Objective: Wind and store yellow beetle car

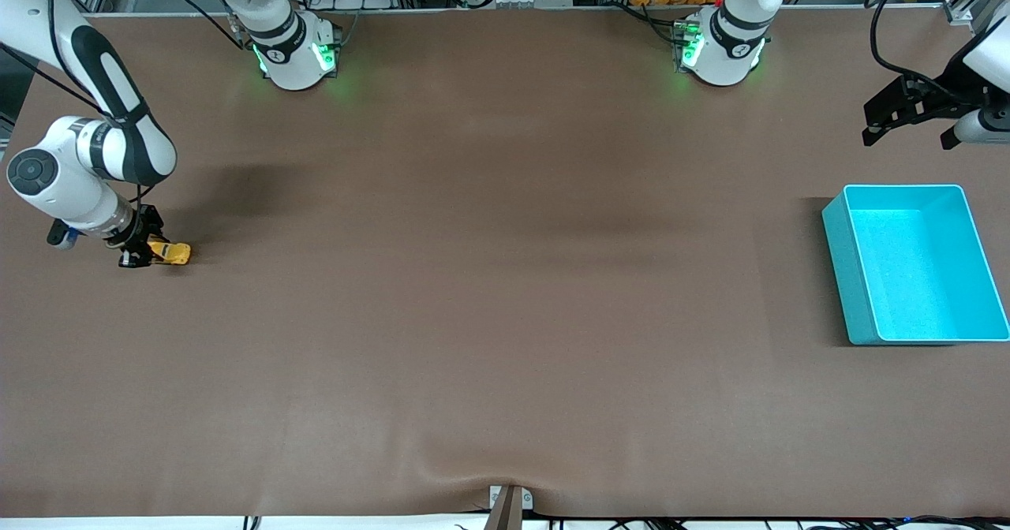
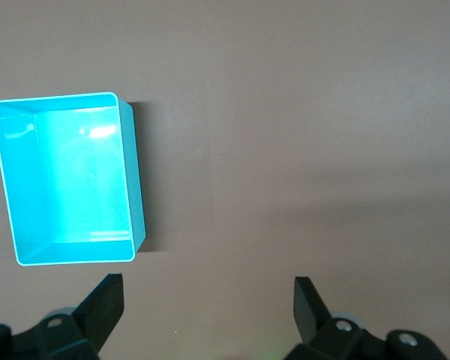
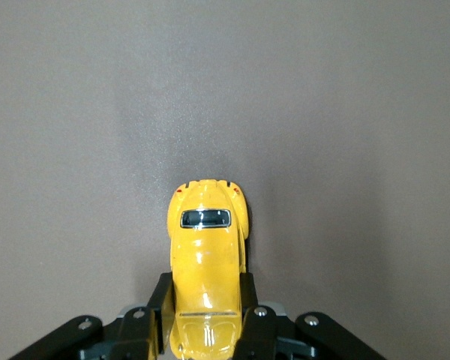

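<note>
Car first: your yellow beetle car point(image 1: 172, 253) sits clamped in the right tool point(image 1: 146, 251), down at the surface point(image 1: 505, 293) near the right arm's end. In the right wrist view the two black fingers point(image 3: 158, 315) press against the car's point(image 3: 206, 277) flanks at one end of the body, while the other end, with its small dark window, sticks out free past the fingertips. You can count that tool as closed tight on the toy; whether the wheels rest on the surface or hang just above it, you cannot tell. Around the car the brown covering is bare, so nothing crowds the grip. Your left tool point(image 1: 907, 124) hangs in the air toward the left arm's end of the surface, jaws spread wide and holding nothing; the left wrist view shows both fingertips point(image 2: 105, 300) well apart with plain surface between them, and that arm waits. Just nearer to the front camera than where that tool hangs lies the teal bin point(image 1: 838, 234), open-topped, upright and with nothing in it point(image 2: 135, 180). Bin and car are well apart, at the two ends of the surface, with only plain covering between them.
</note>
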